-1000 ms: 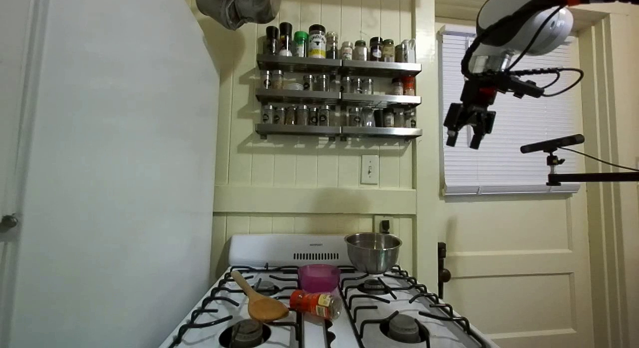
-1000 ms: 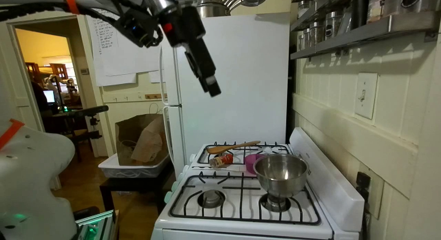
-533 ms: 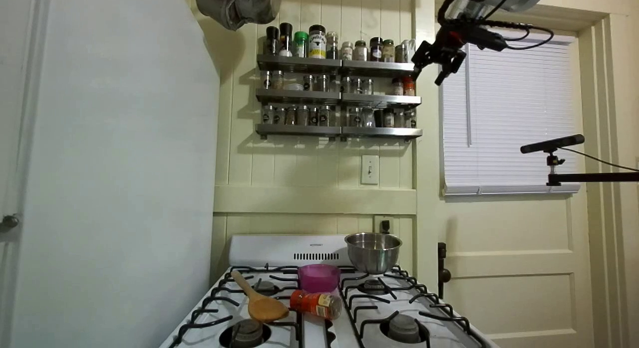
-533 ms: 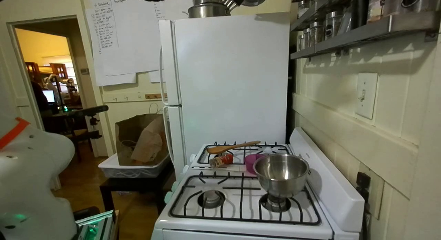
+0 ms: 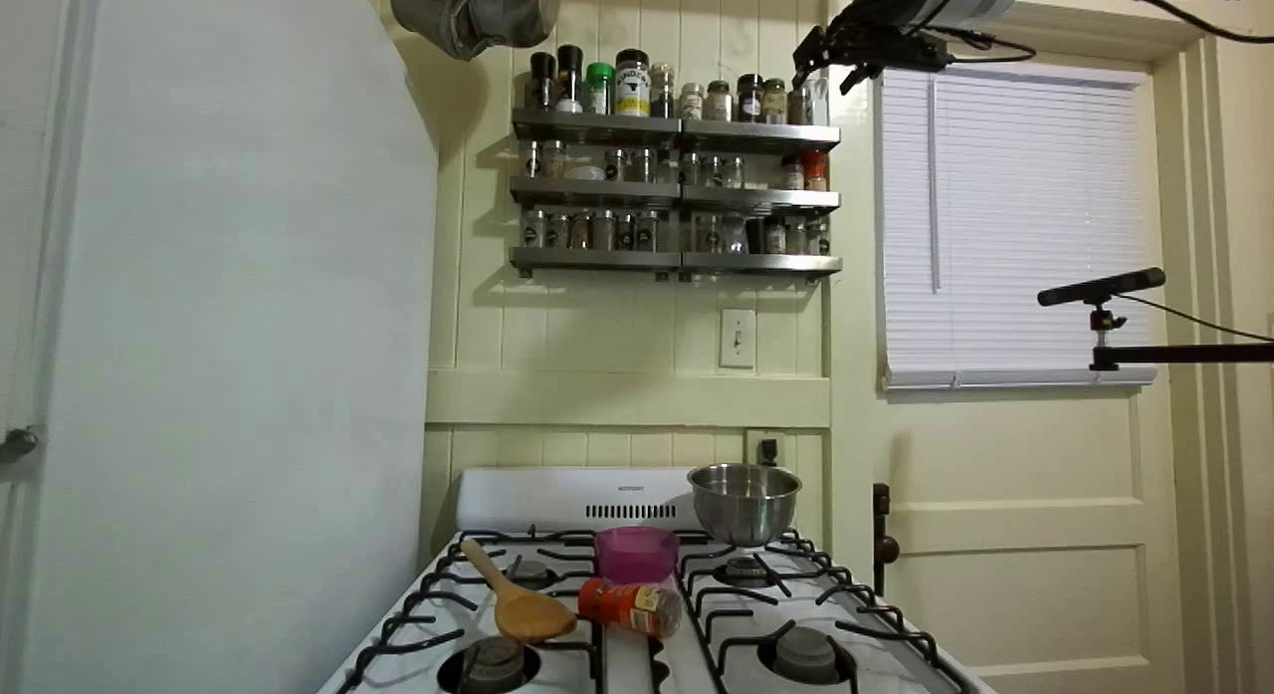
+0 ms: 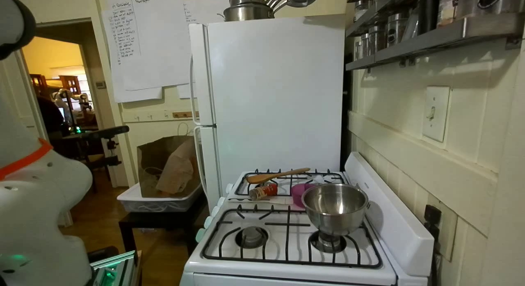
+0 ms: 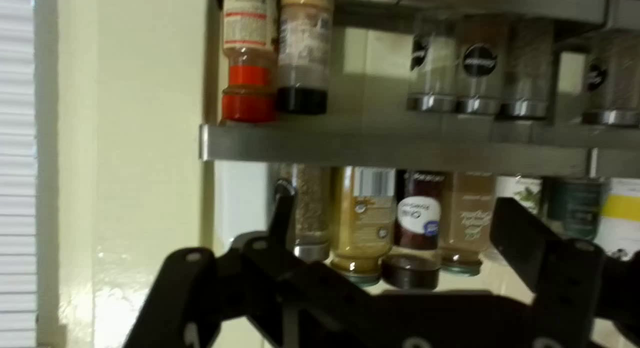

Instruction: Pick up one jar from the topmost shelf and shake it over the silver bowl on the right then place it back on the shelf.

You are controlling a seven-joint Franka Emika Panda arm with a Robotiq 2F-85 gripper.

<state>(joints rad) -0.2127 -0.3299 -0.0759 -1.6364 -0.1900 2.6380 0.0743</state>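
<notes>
The gripper (image 7: 394, 202) hangs by the top shelf (image 5: 761, 134), fingers (image 7: 517, 238) apart with nothing held, likely so a jar (image 7: 419, 213) can fit between them. The jars (image 5: 691, 102) stand on that shelf. The silver bowl (image 5: 744, 510) sits below it, maybe to catch what falls.

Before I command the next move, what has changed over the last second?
In an exterior view the gripper has moved up and to the picture's left, from in front of the blind to the right end of the top shelf. Nothing has been grasped or released; the jaws remain open. Unchanged: silver bowl, pink container, wooden spoon, red jar.
</notes>
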